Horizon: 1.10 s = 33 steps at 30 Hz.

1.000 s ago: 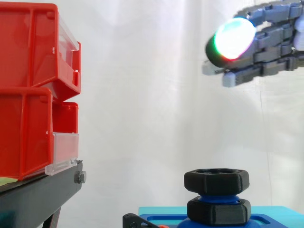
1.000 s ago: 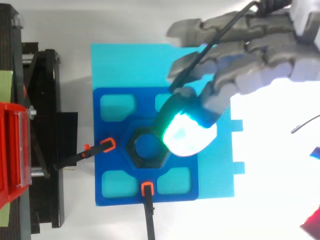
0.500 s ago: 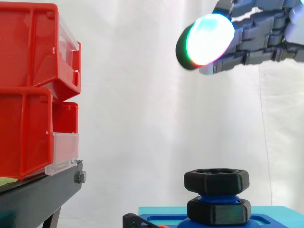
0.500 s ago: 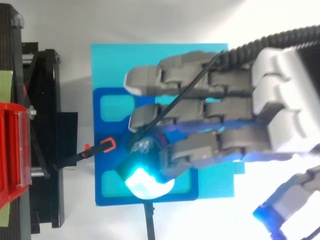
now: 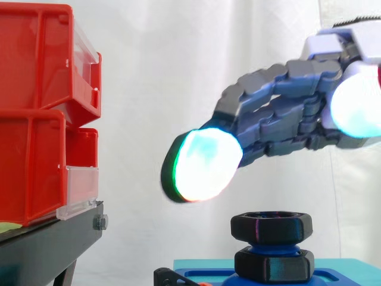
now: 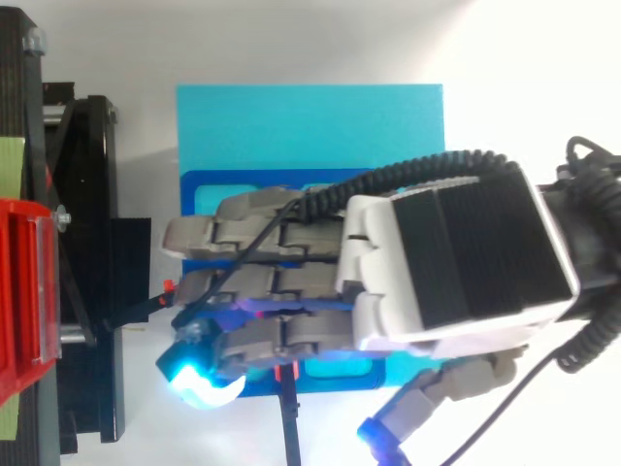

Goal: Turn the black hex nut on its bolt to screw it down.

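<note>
The hand (image 5: 286,116) has come down and swung left since half a second ago. In the side view its glowing fingertip (image 5: 202,167) was then high near the top edge; now it hangs much lower, at about the level of the lower red bins (image 5: 36,107), above and to the left of the black hex nut (image 5: 271,226). From above we see the same shift. The fingers (image 6: 252,282) now reach past the left edge of the blue plate (image 6: 190,194) towards the black stand (image 6: 87,243), and they cover the middle of the plate, where the nut sits.

The hand is released. Its fingers are stretched out with only a slight bend, the thumb (image 6: 427,398) stands apart below them, and nothing is held. We see clear space between the fingers and the nut, so there is no contact.

The nut has not moved. It sits where it did, at the top of the blue bolt (image 5: 271,246), with a second black nut (image 5: 274,265) below it at the foot of the thread. The bolt rises from the blue plate, which lies on the cyan base (image 6: 310,116). The black clamp (image 6: 289,427) at the plate's near edge is also unchanged.
</note>
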Tool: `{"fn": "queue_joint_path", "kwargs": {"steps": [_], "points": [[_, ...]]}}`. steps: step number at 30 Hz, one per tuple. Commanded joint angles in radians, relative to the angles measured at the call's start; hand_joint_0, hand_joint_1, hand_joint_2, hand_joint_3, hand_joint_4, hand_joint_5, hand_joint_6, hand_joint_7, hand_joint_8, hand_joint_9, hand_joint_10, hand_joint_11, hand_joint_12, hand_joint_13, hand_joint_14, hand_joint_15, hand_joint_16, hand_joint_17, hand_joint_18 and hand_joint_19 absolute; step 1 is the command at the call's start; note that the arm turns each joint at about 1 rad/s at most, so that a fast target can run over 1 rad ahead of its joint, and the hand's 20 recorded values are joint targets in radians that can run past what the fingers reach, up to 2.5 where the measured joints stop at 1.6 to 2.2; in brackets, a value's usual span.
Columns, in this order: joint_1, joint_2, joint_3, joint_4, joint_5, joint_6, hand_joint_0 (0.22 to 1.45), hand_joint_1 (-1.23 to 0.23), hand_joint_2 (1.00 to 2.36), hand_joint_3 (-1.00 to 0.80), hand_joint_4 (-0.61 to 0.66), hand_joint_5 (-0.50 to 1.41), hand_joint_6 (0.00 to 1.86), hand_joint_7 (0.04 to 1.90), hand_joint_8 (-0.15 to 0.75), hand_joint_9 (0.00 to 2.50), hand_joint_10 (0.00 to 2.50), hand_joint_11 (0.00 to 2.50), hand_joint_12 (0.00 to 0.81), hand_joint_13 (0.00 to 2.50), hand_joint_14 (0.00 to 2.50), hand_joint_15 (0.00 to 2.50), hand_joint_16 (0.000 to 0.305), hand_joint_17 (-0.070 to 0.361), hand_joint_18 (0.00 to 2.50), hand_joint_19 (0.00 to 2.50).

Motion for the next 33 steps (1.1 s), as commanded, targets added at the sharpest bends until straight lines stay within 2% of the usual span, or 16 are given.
{"fn": "queue_joint_path", "kwargs": {"steps": [1, 9, 21, 26, 33], "points": [[0.000, -0.034, 0.032, 0.005, 0.000, -0.002, 0.48, -0.52, 1.00, -0.50, 0.13, -0.19, 0.50, 0.71, 0.252, 0.31, 0.01, 0.23, 0.343, 0.07, 0.00, 0.01, 0.058, 0.131, 0.02, 0.29], [0.000, -0.046, 0.033, 0.048, -0.003, -0.028, 0.48, -0.51, 1.00, -0.50, 0.14, -0.17, 0.50, 0.75, 0.252, 0.32, 0.01, 0.24, 0.342, 0.08, 0.00, 0.01, 0.058, 0.130, 0.02, 0.28], [-0.013, -0.068, 0.033, 0.045, 0.000, -0.113, 0.49, -0.53, 1.00, -0.50, 0.15, -0.14, 0.50, 0.80, 0.261, 0.38, 0.01, 0.24, 0.342, 0.13, 0.00, 0.00, 0.058, 0.129, 0.09, 0.27], [-0.020, -0.068, 0.033, 0.037, -0.003, -0.150, 0.49, -0.53, 1.00, -0.50, 0.18, -0.13, 0.50, 0.95, 0.265, 0.45, 0.01, 0.30, 0.343, 0.22, 0.00, 0.02, 0.057, 0.129, 0.17, 0.27], [-0.024, -0.068, 0.038, 0.042, -0.011, -0.174, 0.50, -0.54, 1.00, -0.50, 0.18, -0.12, 0.50, 1.01, 0.274, 0.51, 0.01, 0.35, 0.343, 0.28, 0.00, 0.05, 0.057, 0.128, 0.21, 0.29]]}}
